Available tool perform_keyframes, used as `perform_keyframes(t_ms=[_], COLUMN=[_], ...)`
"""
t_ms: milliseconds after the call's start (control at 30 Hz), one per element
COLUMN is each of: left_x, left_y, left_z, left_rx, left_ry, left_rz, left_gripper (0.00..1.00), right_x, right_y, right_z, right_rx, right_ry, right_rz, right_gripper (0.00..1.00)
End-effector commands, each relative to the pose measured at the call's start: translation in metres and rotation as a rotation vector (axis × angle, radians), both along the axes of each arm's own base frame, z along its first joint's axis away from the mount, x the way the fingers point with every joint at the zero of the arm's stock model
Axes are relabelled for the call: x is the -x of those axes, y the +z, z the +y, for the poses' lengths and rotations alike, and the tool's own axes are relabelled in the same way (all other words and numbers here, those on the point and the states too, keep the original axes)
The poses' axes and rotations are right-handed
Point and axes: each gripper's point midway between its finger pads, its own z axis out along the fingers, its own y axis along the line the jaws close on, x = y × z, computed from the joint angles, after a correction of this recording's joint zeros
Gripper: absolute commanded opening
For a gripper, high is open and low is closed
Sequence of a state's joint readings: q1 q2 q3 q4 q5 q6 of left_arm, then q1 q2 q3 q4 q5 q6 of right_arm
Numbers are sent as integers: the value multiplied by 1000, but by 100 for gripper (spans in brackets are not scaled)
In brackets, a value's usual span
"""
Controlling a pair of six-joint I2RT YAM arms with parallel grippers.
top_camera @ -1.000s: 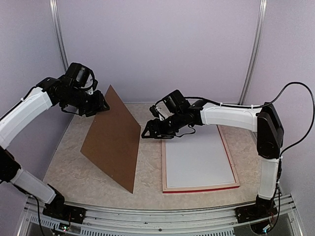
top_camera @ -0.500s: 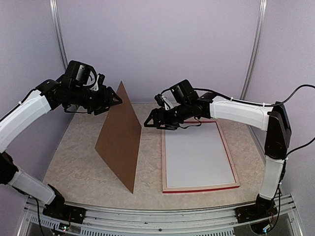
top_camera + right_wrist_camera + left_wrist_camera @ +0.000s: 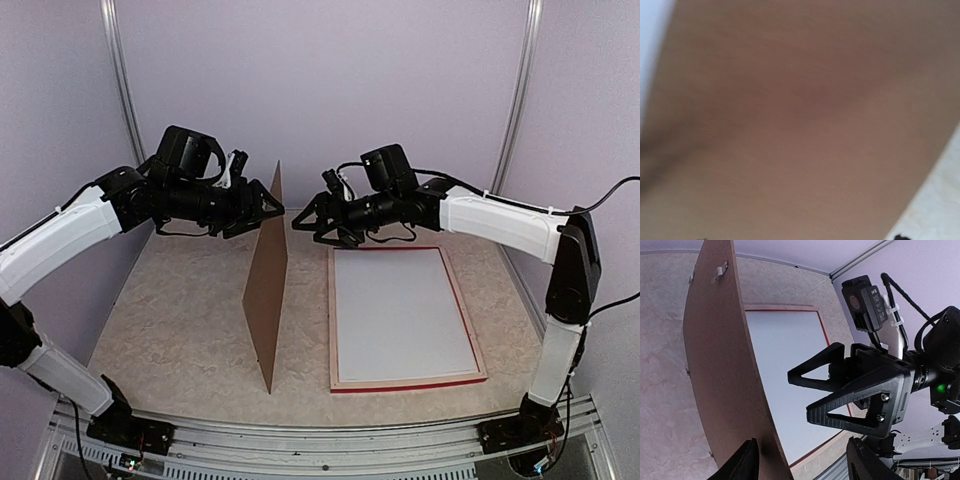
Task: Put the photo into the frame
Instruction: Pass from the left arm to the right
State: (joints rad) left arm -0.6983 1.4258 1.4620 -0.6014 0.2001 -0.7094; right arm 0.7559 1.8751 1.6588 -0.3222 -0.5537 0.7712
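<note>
Lying flat on the right half of the tabletop (image 3: 180,330), the frame (image 3: 333,330) shows its pale wood back, with red along its outer edge. Its long sides run from the near edge toward the far edge. A white sheet (image 3: 400,315) fills its opening.

Just left of the frame a brown board (image 3: 266,290) stands on edge, nearly upright. Its lowest corner rests on the tabletop close to the near edge, and its top end rises toward the far edge. A small metal clip (image 3: 720,272) sits on the face seen from the left wrist.

The left gripper (image 3: 268,205) meets the board's top end from the left and is released. Its fingers (image 3: 746,464) stand wide apart with the board's thin edge between them, one right beside the board and the other clear of it.

The right gripper (image 3: 300,220) faces the same top end from the frame's side, jaws spread and holding nothing. Its own camera gives only a blurred brown surface, so its tips are probably very near the board; whether they touch it I cannot tell.
</note>
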Motion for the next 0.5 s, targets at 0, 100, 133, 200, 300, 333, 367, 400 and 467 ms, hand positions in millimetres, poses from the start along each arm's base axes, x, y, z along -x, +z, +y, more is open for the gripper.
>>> perform_keyframes(t_ms=[0,100,133,200,300,333,367,400,467], left_x=[1,4,5,8,12,12,12,12,12], left_y=[18,22,23,27,31,30,29,28,28], left_z=[-15,-20,-21,-24,-27,-28,-28,-28,-27], left_rx=[53,63,66,76,86,84,83,82,79], left_ry=[-53,-73,-79,-94,-119,-121,-122,-123,-121], left_rz=[-56,-71,-77,-92,-101,-99,-99,-99,-103], left_gripper=[59,59,59,60,60,60,60,60,60], right_x=[7,7,6,5,4,4,4,3,4], right_y=[47,51,53,57,60,61,62,61,60], right_z=[0,0,1,2,4,5,5,6,6], right_rx=[-133,-151,-155,-162,-170,-172,-177,-178,-178], right_ry=[12,9,8,6,11,12,15,16,18], right_rz=[-22,-19,-19,-23,-23,-21,-19,-17,-11], right_gripper=[79,79,79,79,79,79,79,79,79])
